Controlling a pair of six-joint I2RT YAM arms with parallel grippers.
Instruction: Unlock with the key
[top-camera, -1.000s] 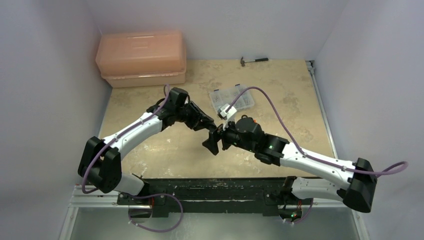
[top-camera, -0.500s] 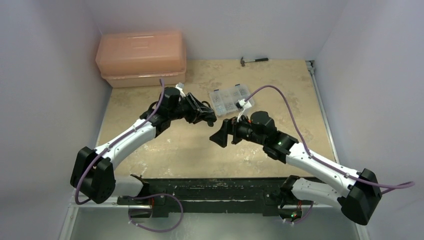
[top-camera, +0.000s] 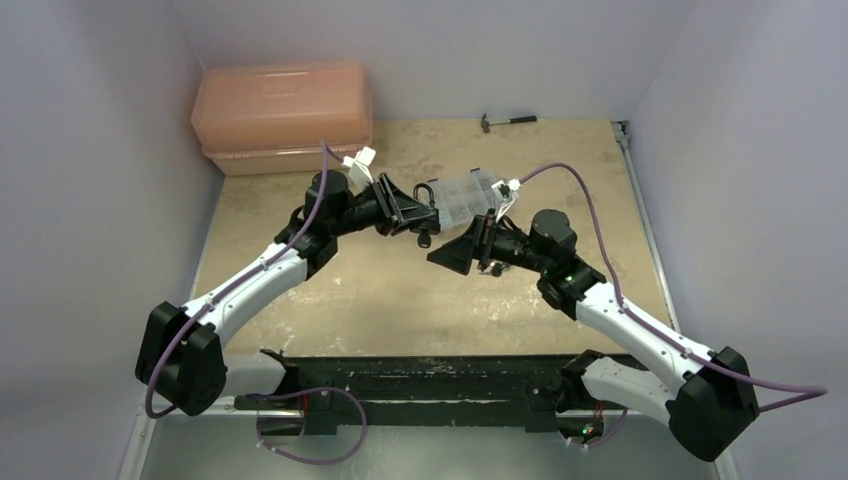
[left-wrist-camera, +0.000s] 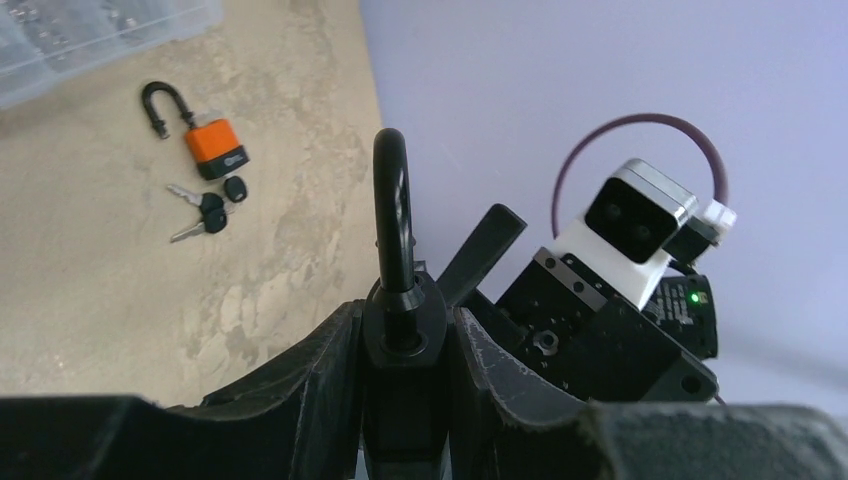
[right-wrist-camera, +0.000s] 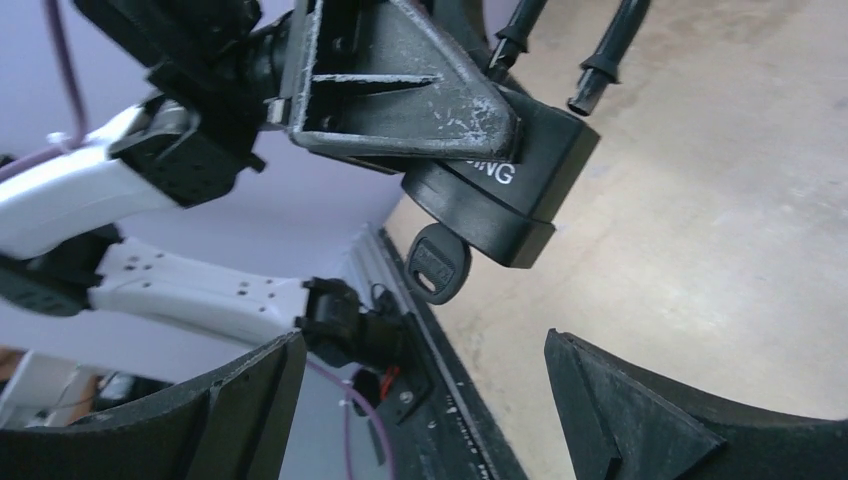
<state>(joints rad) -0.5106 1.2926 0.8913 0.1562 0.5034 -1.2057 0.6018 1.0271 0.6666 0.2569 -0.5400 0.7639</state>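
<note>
Top view: L gripper (top-camera: 412, 215) is raised over the table (top-camera: 330, 290), mid-back, clamped on a black padlock (top-camera: 421, 222) w/ its shackle pointing toward the back wall. The key (top-camera: 425, 240) shows as a small dark blob hanging off the padlock's near end. R gripper (top-camera: 455, 248) sits just beside it on the right, fingers spread wide, mouth facing the key, not touching it. A clear organiser box (top-camera: 468, 195) lies right behind both grippers. Pink toolbox (top-camera: 283, 115) at back left, hammer (top-camera: 508, 121) by the back wall

L wrist view: padlock body is pinched btw the two fingers (left-wrist-camera: 330, 370), shackle standing straight up out of the grip, seen edge-on. Key is hidden under the body here. One R gripper finger and the R wrist cam (left-wrist-camera: 635, 215) sit just past the padlock. On the table beyond: an orange padlock (left-wrist-camera: 215, 148) w/ its shackle swung open, a bunch of keys (left-wrist-camera: 205, 212) just beside it, and a corner of the organiser box at top left

R wrist view: R fingers (right-wrist-camera: 250, 400) are wide apart at the bottom corners, nothing btw them. Above the gap, an L gripper finger presses on the padlock body, which has white lettering on its side. Key is in the keyhole at the body's lower end, blade in, only the rounded black head sticking out. The head is near the R gripper's gap but apart from both fingers. Two shackle legs show at top; one tip looks just clear of the body, can't tell for sure
</note>
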